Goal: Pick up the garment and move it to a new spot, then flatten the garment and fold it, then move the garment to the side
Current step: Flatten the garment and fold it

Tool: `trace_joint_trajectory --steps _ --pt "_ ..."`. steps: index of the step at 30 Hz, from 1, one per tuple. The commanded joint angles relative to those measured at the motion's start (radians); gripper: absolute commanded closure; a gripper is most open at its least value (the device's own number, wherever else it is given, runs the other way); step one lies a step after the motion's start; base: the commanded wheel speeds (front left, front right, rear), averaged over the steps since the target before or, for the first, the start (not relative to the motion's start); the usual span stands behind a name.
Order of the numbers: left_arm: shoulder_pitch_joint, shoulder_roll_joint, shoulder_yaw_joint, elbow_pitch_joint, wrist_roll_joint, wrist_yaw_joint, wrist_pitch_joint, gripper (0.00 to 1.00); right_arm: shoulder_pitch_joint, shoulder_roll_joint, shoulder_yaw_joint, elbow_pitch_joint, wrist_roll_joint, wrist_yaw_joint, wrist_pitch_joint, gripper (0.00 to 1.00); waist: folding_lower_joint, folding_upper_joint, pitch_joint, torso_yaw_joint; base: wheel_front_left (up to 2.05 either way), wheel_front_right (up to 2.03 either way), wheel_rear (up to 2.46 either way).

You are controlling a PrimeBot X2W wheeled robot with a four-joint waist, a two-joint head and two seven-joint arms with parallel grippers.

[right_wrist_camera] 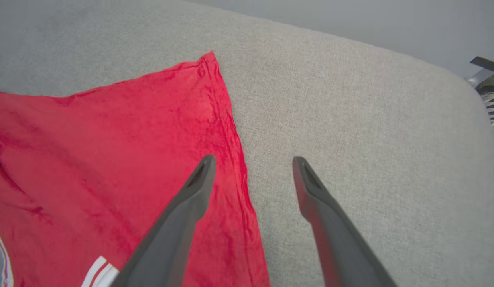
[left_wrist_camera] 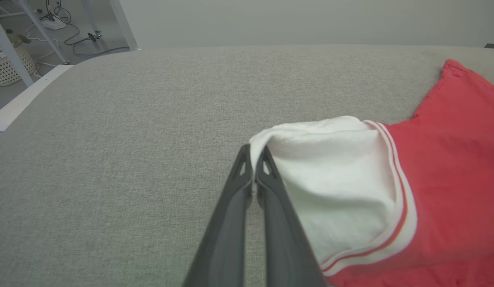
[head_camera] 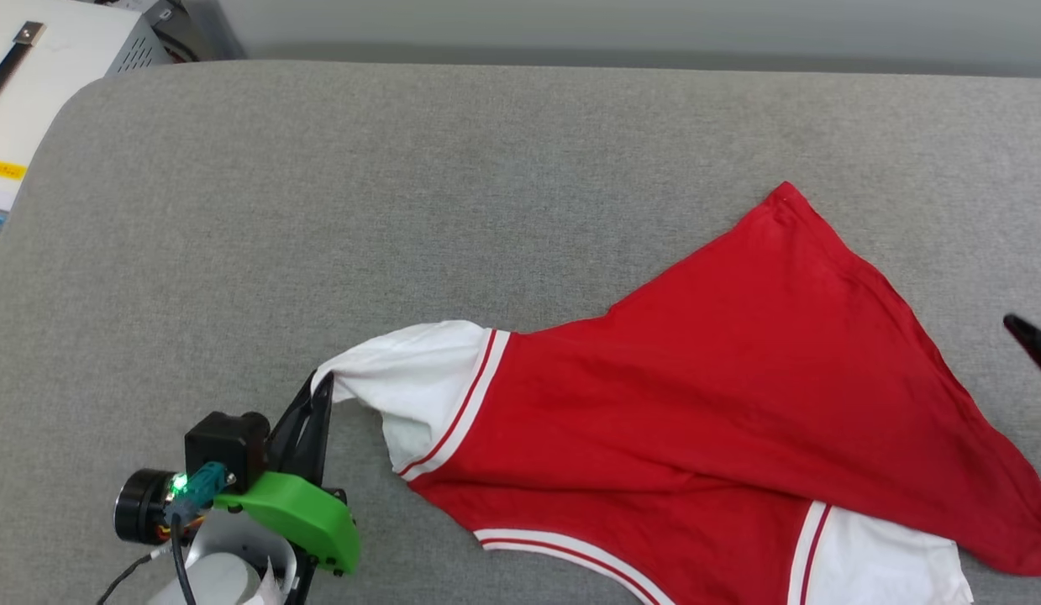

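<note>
The garment (head_camera: 696, 378), red with white sleeves and striped trim, lies spread on the grey padded table (head_camera: 402, 210), back side up and creased. My left gripper (head_camera: 323, 382) is shut on the tip of its white left sleeve (left_wrist_camera: 330, 171), which is pulled out toward the lower left. In the left wrist view the fingertips of the left gripper (left_wrist_camera: 253, 150) pinch the sleeve's edge. My right gripper (right_wrist_camera: 252, 161) stands open over the garment's red hem edge (right_wrist_camera: 231, 131), one finger above cloth and one above bare table. A dark fingertip (head_camera: 1033, 340) of it shows at the right edge.
A white and metal box (head_camera: 58, 50) sits beyond the table's far left corner. A woven basket (left_wrist_camera: 7, 65) and cables lie on the floor past that corner. Bare grey padding stretches left of and behind the garment.
</note>
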Motion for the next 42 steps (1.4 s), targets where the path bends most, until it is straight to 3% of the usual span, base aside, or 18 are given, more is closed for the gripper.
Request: trace_joint_trajectory --steps 1,7,14,22,26,31,32,33,42 --pt "-0.030 -0.006 -0.001 -0.007 0.021 0.000 0.005 1.00 -0.058 -0.009 0.002 -0.015 -0.023 -0.001 0.032 0.00 0.0001 0.0000 0.032 0.027 0.00 0.00 0.00" --pt "-0.084 -0.025 -0.007 -0.018 0.043 -0.008 0.002 1.00 -0.329 -0.004 0.123 0.006 -0.087 -0.001 0.246 0.00 0.0001 0.0000 0.098 0.073 0.00 0.00 0.00" --pt "-0.145 -0.060 -0.019 -0.021 0.068 -0.020 -0.003 1.00 -0.649 0.055 0.336 0.206 -0.142 -0.001 0.469 0.00 0.0001 0.0000 0.180 0.120 0.00 0.00 0.00" --pt "-0.207 -0.095 -0.022 -0.015 0.089 -0.036 -0.013 1.00 -0.855 0.141 0.474 0.453 -0.189 -0.001 0.459 0.00 0.0001 0.0000 0.260 0.159 0.00 0.00 0.00" --pt "-0.224 -0.105 -0.020 -0.006 0.095 -0.044 -0.017 1.00 -0.871 0.162 0.518 0.555 -0.168 -0.001 0.417 0.00 0.0001 0.0000 0.282 0.169 0.00 0.00 0.00" --pt "-0.231 -0.114 -0.019 0.008 0.098 -0.049 -0.021 1.00 -0.837 0.139 0.613 0.607 -0.107 -0.001 0.412 0.00 0.0001 0.0000 0.284 0.168 0.00 0.00 0.00" --pt "-0.231 -0.115 -0.019 0.011 0.098 -0.051 -0.022 1.00 -0.836 0.134 0.623 0.611 -0.093 -0.001 0.403 0.60 0.0001 0.0000 0.283 0.166 0.00 0.00 0.00" --pt "-0.232 -0.115 -0.018 0.015 0.098 -0.052 -0.023 1.00 -0.837 0.131 0.630 0.614 -0.084 -0.001 0.392 1.00 0.0001 0.0000 0.280 0.163 0.00 0.00 0.00" --pt "-0.237 -0.098 -0.015 0.036 0.100 -0.073 -0.024 1.00 -0.897 0.129 0.640 0.608 -0.031 -0.001 0.101 1.00 0.0001 0.0000 0.163 0.119 0.00 0.00 0.00"
